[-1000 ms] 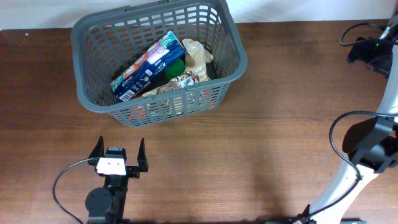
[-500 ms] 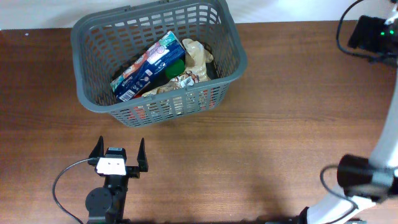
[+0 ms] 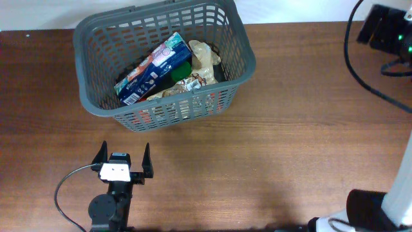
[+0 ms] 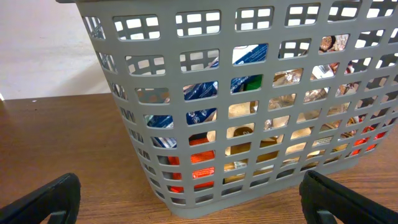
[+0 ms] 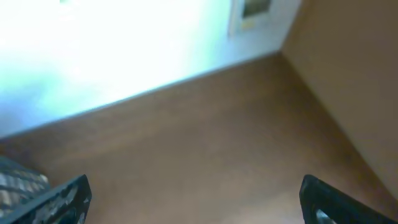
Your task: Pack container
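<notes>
Your container (image 3: 174, 111) stands on the far left half of the table (image 3: 270, 148). Inside it a blue box (image 3: 153, 69) lies aslant beside a green item (image 3: 184, 67) and crinkly packets (image 3: 201, 57). Something red (image 4: 200, 175) shows through the front slots. Your left tool (image 3: 124, 154) sits near the table's front edge, facing the container, with its fingers spread wide and nothing between them. Your right tool (image 5: 196, 202) is off at the far right. Its view is blurred, but the fingers sit well apart at both lower corners, gripping nothing.
</notes>
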`<action>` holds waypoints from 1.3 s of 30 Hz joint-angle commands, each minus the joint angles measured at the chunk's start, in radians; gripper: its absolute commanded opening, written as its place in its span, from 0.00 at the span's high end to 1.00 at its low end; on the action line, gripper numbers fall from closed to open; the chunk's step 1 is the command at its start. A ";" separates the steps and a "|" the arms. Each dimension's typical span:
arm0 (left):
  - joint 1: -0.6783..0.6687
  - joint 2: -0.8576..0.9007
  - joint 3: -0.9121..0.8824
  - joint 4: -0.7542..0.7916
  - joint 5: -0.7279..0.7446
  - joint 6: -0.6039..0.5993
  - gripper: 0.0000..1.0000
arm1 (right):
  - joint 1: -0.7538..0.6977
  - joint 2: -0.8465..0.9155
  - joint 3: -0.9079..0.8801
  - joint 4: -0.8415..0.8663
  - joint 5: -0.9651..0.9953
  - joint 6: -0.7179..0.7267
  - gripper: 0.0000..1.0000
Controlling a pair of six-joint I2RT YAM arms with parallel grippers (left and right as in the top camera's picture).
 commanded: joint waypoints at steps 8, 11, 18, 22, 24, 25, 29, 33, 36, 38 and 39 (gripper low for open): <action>0.007 -0.010 -0.008 -0.001 -0.011 0.016 0.01 | 0.095 -0.241 -0.405 0.313 0.011 0.005 0.01; 0.007 -0.010 -0.008 -0.001 -0.011 0.016 0.01 | 0.111 -0.319 -0.536 0.406 0.007 0.006 0.01; 0.007 -0.010 -0.008 -0.001 -0.011 0.016 0.01 | 0.124 -0.486 -0.781 0.589 -0.060 0.008 0.01; 0.007 -0.010 -0.008 -0.001 -0.011 0.016 0.01 | 0.124 -0.587 -0.915 0.643 -0.080 0.008 0.01; 0.007 -0.010 -0.008 -0.001 -0.011 0.016 0.01 | 0.124 -0.639 -0.983 0.664 -0.095 0.008 0.01; 0.007 -0.010 -0.008 -0.001 -0.011 0.016 0.01 | 0.124 -0.665 -1.019 0.674 -0.104 0.008 0.01; 0.007 -0.010 -0.008 -0.001 -0.011 0.016 0.01 | 0.124 -0.767 -1.152 0.726 -0.147 0.008 0.01; 0.007 -0.010 -0.008 -0.001 -0.011 0.016 0.01 | 0.124 -0.878 -1.303 0.831 -0.156 0.008 0.01; 0.007 -0.010 -0.008 -0.001 -0.011 0.016 0.01 | 0.124 -0.958 -1.424 0.906 -0.166 0.008 0.01; 0.007 -0.010 -0.008 -0.001 -0.011 0.016 0.01 | 0.124 -1.009 -1.511 0.972 -0.170 0.008 0.01; 0.007 -0.010 -0.008 -0.001 -0.011 0.016 0.01 | 0.124 -1.031 -1.548 1.003 -0.170 0.008 0.01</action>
